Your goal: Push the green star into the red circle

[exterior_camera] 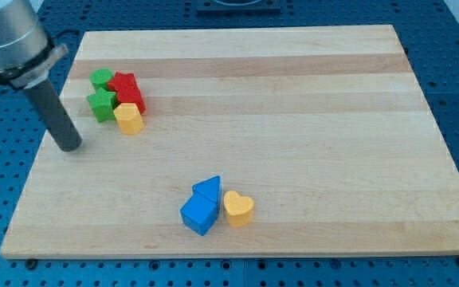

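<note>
The green star (pixel 101 104) lies in a tight cluster at the view's upper left. It touches a second green block (pixel 100 78) above it and a red block (pixel 131 99) on its right. I take this rounded red block for the red circle. Another red block (pixel 123 81) sits just above that one. A yellow block (pixel 128 119) touches the cluster's lower right. My tip (pixel 69 147) rests on the board below and to the left of the green star, a short gap away, touching no block.
A blue triangle (pixel 208 188), a blue cube (pixel 198 214) and a yellow heart (pixel 238 208) sit together near the view's bottom centre. The wooden board (pixel 293 96) ends close to my tip on the left, with blue pegboard around it.
</note>
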{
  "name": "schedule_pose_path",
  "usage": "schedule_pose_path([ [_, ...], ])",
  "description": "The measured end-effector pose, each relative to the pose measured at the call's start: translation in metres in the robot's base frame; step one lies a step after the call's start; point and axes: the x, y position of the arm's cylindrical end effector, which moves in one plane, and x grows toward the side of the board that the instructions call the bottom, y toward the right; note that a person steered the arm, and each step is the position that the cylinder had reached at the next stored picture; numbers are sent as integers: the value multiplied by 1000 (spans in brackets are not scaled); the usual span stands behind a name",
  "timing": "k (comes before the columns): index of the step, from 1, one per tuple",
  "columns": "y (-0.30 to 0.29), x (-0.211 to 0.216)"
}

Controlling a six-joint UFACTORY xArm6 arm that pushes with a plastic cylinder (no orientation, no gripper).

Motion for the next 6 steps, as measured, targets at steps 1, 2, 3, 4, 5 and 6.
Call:
schedule_pose_path([
  [1, -3, -28],
  [2, 14, -43],
  [3, 38, -38],
  [4, 56, -30],
  [5, 56, -10],
  [6, 58, -5],
])
